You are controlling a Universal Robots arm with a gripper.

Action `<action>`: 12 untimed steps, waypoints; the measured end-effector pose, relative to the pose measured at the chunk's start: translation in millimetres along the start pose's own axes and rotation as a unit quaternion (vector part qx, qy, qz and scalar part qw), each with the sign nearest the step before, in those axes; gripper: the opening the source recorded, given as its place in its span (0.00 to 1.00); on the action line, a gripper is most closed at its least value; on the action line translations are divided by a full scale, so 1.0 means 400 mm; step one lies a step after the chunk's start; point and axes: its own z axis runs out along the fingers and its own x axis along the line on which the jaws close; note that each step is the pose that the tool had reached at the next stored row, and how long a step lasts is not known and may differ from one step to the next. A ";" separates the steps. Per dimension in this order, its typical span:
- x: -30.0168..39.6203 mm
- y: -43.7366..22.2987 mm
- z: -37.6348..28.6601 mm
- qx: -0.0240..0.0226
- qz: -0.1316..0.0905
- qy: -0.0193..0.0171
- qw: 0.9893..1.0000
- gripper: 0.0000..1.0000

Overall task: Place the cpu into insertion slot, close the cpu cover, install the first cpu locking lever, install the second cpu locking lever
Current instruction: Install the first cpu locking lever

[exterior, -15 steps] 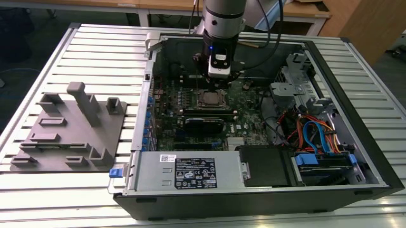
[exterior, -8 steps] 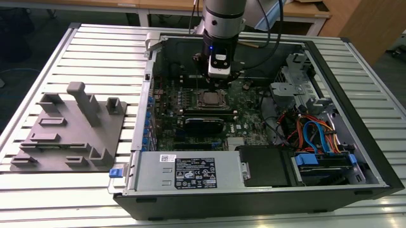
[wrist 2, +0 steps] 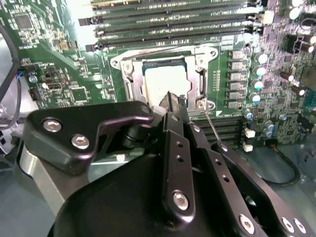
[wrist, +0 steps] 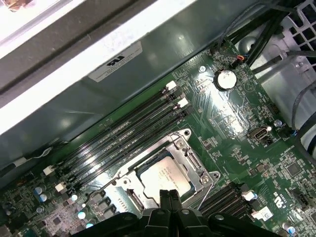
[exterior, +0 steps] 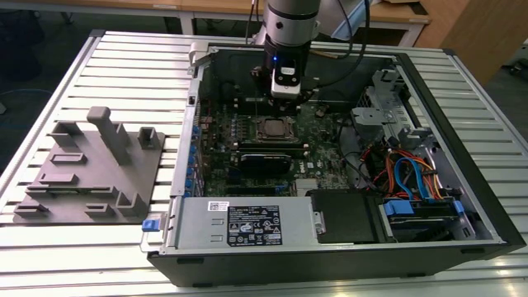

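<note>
The claw [wrist: 170, 196] is hovering with its two black fingers pressed together, gripping nothing. Just beneath its tips, one cpu [wrist: 165, 175], flat, square and dull silver, is lying on the green circuit board [wrist: 222, 118], framed by the thin metal cpu cover [wrist: 191, 159]. Beyond it, four long black memory slots [wrist: 123, 133] are running parallel.

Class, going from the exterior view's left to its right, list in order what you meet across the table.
Grey moulded fixture → blue tab → cpu → orange and blue cables → black case wall.
</note>
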 end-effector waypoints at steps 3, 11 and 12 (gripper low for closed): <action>0.000 0.000 0.000 0.000 -0.017 0.000 1.000 0.10; 0.000 0.000 0.000 -0.001 -0.089 0.000 0.996 0.10; 0.000 0.000 0.000 -0.001 -0.098 0.000 0.995 0.10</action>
